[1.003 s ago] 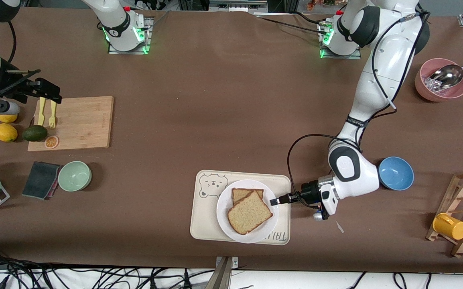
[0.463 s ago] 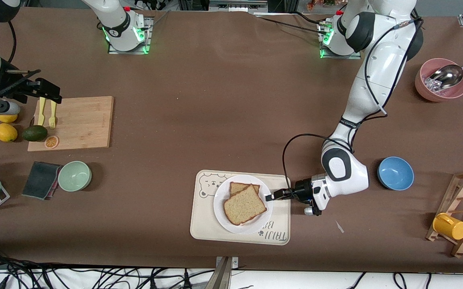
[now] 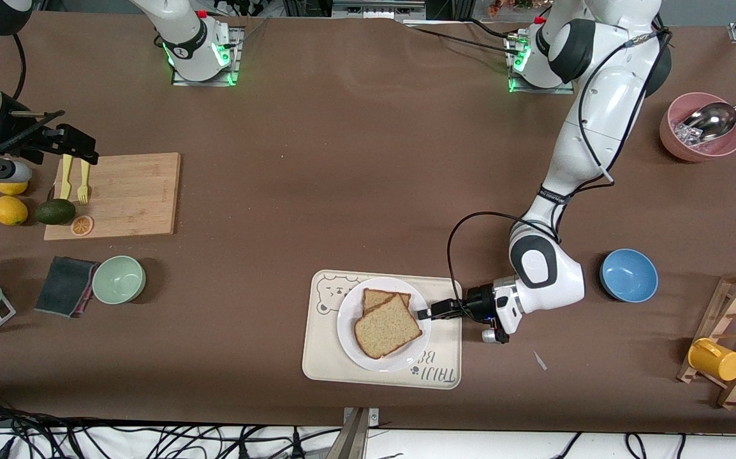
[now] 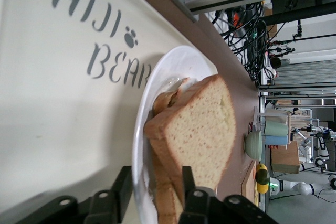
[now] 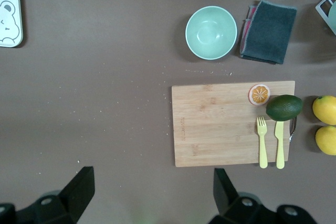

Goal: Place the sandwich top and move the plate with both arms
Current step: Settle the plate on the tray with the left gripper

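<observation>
Plate [image 3: 350, 341] w/ bread slice [image 3: 387, 326] shoved toward right arm's end of tray [image 3: 317, 363]. Left tool [image 3: 425, 314] at rim, fingers now parted astride it, no clamp yet. Right tool [image 5: 152, 195] wide open over desk, waiting.

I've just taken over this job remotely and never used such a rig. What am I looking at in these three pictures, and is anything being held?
Two white robot arms work at a brown table. The wide picture looks down from across the table; the other two come from cameras on each wrist. The left gripper sits low at the plate, its fingers either side of the rim, not clearly clamped. The plate lies on a tray and carries the sandwich top over another slice. The right gripper waits open above the cutting board, holding nothing.
</observation>
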`<state>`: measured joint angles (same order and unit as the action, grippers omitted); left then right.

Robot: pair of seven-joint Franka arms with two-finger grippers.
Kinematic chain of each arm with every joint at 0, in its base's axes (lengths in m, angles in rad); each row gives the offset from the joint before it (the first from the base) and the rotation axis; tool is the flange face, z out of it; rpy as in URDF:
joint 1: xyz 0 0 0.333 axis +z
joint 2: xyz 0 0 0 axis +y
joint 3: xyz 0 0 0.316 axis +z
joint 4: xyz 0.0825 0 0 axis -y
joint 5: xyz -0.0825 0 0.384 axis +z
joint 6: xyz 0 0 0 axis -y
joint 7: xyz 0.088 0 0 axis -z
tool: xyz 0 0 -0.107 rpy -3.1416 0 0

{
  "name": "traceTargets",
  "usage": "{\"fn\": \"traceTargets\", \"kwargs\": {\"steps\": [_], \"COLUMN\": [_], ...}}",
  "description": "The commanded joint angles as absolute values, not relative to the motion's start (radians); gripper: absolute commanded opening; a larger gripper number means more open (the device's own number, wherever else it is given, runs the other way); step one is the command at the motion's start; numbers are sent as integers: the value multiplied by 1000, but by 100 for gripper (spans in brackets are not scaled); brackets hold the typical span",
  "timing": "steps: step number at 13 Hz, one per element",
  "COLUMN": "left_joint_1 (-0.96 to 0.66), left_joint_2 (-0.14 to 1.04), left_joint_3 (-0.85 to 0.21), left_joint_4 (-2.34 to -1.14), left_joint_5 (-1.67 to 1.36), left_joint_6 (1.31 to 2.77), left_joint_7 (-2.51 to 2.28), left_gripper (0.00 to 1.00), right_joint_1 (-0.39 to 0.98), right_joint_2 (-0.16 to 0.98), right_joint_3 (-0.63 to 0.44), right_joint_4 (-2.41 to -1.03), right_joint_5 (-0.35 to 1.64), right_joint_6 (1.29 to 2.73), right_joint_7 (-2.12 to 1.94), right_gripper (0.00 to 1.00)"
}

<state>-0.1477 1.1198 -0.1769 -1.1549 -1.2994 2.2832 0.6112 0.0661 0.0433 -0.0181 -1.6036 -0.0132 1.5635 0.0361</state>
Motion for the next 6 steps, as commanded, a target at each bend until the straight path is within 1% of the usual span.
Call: {"fn": "traceTargets", "kwargs": {"steps": [1, 3, 6], "left_joint_1": [-141, -138, -135], "left_joint_2": [1085, 1060, 1017], "left_joint_3": [-170, -169, -167], "left_joint_4": [-1154, -1158, -1157], "left_joint_5": [-1292, -1217, -1021], "left_joint_6": [2276, 2273, 2267], "left_joint_7": [626, 602, 456], "left_gripper": [100, 100, 100], "right_joint_1": [58, 58, 58], "right_joint_2": [48, 46, 46], "right_joint_3": [-12, -12, -12], "right_joint_4": [-1591, -1591, -1592], "right_joint_5": [-23, -23, -23], "right_joint_6": [1560, 1559, 1559], "right_joint_7": [41, 41, 41], "right_gripper": [100, 100, 100]}}
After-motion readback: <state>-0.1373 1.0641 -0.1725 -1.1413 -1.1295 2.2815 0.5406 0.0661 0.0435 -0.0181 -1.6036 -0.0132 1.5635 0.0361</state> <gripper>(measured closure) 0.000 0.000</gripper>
